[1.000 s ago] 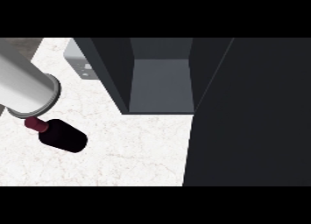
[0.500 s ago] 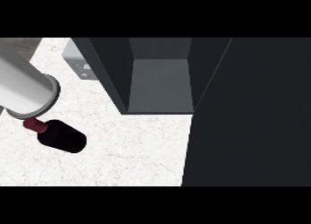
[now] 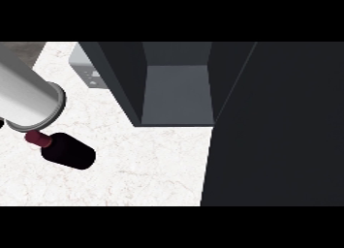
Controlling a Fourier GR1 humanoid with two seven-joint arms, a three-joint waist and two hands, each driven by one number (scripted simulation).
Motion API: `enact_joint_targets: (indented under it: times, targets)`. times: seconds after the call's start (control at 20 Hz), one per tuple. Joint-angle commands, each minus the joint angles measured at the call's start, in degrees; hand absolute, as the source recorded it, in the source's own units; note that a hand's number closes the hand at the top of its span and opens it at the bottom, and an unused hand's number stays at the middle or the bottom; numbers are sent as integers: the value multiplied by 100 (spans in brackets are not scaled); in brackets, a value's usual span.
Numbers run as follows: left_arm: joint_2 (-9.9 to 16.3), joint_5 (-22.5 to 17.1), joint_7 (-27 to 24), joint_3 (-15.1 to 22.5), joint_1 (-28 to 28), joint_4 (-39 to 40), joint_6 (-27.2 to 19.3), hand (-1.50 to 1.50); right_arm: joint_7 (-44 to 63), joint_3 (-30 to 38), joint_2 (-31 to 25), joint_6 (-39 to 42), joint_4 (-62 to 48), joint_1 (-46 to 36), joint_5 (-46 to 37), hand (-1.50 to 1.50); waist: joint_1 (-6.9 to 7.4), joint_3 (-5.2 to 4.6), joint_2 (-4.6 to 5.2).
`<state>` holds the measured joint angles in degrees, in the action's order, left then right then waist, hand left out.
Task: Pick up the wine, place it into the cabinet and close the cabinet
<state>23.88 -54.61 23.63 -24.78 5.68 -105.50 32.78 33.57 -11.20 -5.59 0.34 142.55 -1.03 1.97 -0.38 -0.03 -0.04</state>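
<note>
Open cabinet, wine lying on the pale tabletop.

The dark cabinet (image 3: 203, 82) stands open above the marbled tabletop (image 3: 146, 164). A grey cylinder stands just beyond the wine's (image 3: 69, 151) maroon neck; its dark bottle lies tilted left. The robot hand is mostly hidden, so its state cannot be told.

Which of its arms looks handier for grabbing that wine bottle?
The left. Its black fingertips just come in at the view's left, short of the neck of the wine bottle lying on the counter. No right arm shows anywhere, and the open cabinet stands farther right.
</note>
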Motion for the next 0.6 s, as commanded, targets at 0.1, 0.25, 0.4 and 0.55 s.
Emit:
enact_joint_targets:
  times: [0.1,0.25,0.4,0.55]
  targets:
    - [-506,884,-338,351,-261,532,278,-150,402,-98,-48,21,1021,398,169,-150,-24,2,-5]
    - [-511,1246,-749,243,-512,1458,835,-150,213,-94,15,32,676,202,116,-150,-9,0,3]
    - [-612,1511,-1048,61,-280,1522,968,-150,644,260,-28,-130,647,-375,301,-150,31,-2,2]
    - [-748,1896,-1199,114,-591,1573,623,-150,370,148,-108,96,939,256,262,-150,-1,2,-3]
